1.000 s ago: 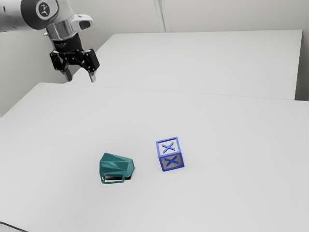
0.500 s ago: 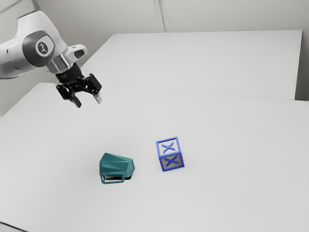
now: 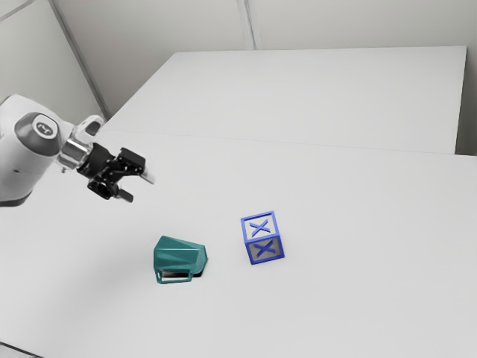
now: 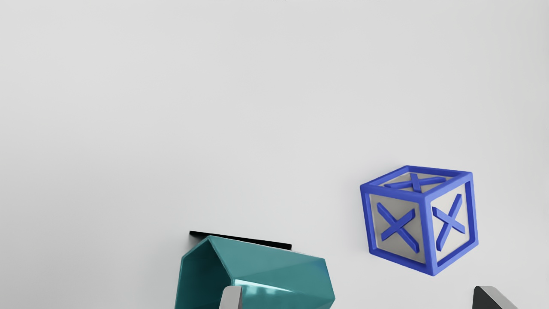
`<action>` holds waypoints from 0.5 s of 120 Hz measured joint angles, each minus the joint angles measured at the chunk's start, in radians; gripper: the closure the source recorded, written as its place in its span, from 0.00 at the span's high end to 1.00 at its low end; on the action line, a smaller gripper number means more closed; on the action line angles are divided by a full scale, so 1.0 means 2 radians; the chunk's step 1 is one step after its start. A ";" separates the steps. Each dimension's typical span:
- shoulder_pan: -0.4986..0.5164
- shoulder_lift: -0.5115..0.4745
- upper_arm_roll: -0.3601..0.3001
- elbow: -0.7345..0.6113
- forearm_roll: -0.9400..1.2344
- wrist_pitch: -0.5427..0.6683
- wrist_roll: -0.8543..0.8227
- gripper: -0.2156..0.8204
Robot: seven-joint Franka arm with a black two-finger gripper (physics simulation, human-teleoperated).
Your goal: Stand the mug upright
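In the exterior view my gripper (image 3: 140,188) hangs above the table, up and to the left of the teal mug (image 3: 179,256), with its two fingers spread and nothing between them. The faceted mug lies on its side, its handle toward the exterior view's bottom. In the wrist view the mug (image 4: 279,268) shows its dark open mouth, and one fingertip of the gripper (image 4: 356,298) overlaps the picture of its body. The other fingertip appears below the block.
A blue-framed block with X marks (image 3: 262,238), also in the wrist view as the block (image 4: 422,221), sits on the white table (image 3: 358,261) a short way from the mug, toward the exterior view's right. The table's edge (image 3: 19,349) crosses the exterior view's bottom left corner.
My hand has come down over the table and tilted, its fingers swinging toward the exterior view's right. The mug and block have stayed where they were.
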 joint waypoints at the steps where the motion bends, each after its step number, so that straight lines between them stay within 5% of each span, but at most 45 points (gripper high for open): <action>1: 0.001 0.000 0.001 -0.003 -0.005 0.001 0.004 0.77; 60: 0.016 0.010 0.026 -0.091 -0.170 0.018 0.186 0.77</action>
